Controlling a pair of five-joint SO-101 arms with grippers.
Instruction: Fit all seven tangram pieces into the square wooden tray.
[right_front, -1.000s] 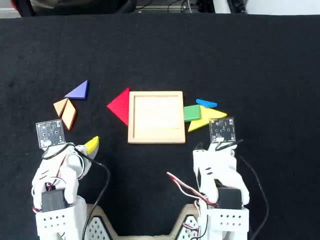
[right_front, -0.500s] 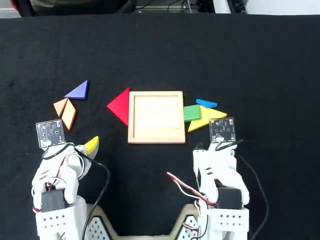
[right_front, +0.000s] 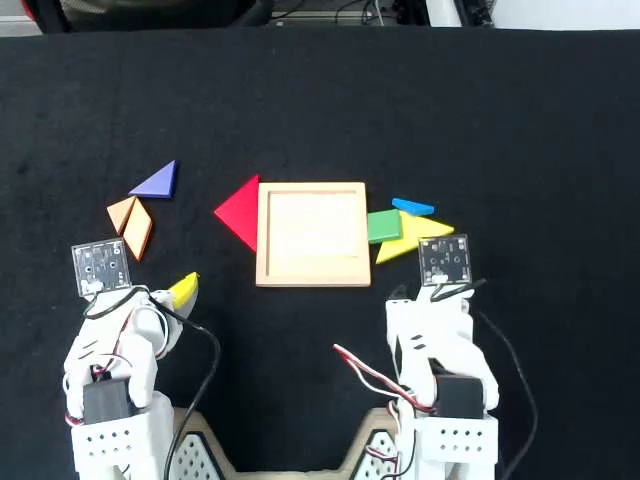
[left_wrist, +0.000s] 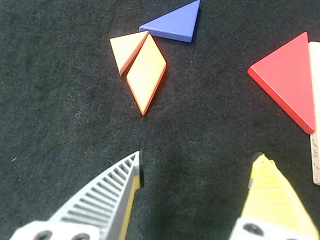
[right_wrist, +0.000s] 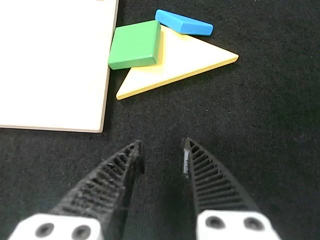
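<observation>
over black cloth (right_front: 500, 120), jaws parted, empty

No legible text, number, label or sign, wooden tray (right_front: 312, 187) included

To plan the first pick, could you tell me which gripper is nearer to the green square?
Right. The green square lies just ahead of the right gripper; the left gripper sits across the tray from it.

White arms (right_front: 112, 360); left hand (left_wrist: 199, 157) yellow-grey, right hand (right_wrist: 162, 145) black.
</observation>
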